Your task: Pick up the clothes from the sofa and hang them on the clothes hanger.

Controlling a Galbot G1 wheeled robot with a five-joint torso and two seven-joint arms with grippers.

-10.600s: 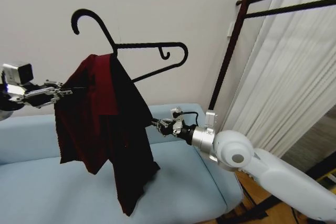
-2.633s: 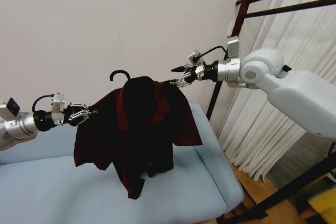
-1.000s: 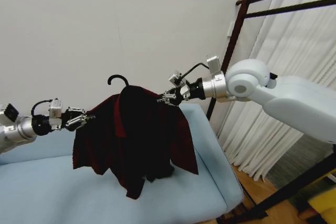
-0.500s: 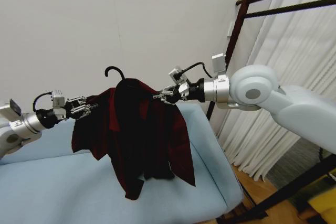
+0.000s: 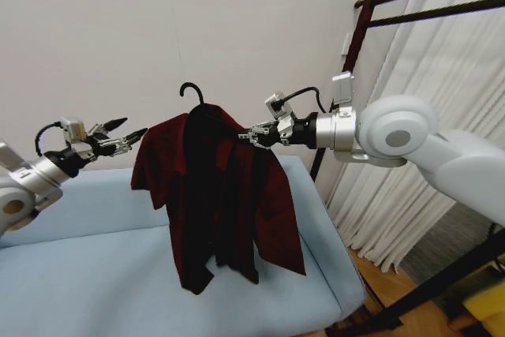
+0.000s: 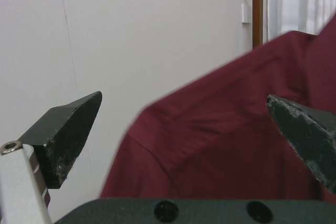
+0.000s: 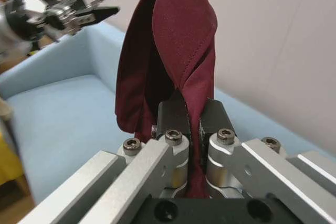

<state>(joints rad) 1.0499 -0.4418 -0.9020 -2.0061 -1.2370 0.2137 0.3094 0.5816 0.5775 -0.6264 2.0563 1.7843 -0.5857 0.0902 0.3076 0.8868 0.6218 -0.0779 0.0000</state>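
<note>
The dark red cloth shirt (image 5: 225,195) hangs on a black hooked hanger (image 5: 192,85), one shoulder clenched in the right gripper (image 5: 246,136); the left gripper (image 5: 129,129), spread and empty, hovers just beside the other; the dark wooden rack (image 5: 359,37) stands rightward.

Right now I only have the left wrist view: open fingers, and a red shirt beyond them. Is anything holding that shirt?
Observer: Yes. The right gripper is shut on the shirt. The right wrist view shows a fold of cloth pinched between its fingers.
Operator: Is the shirt on a hanger?
Observer: In the head view a black hanger hook sticks up above the shirt's top.
Operator: Where does my gripper sit relative to the other one?
Observer: The left gripper is at the opposite side of the shirt from the right one. It is open by the sleeve, with no cloth in it.
</note>
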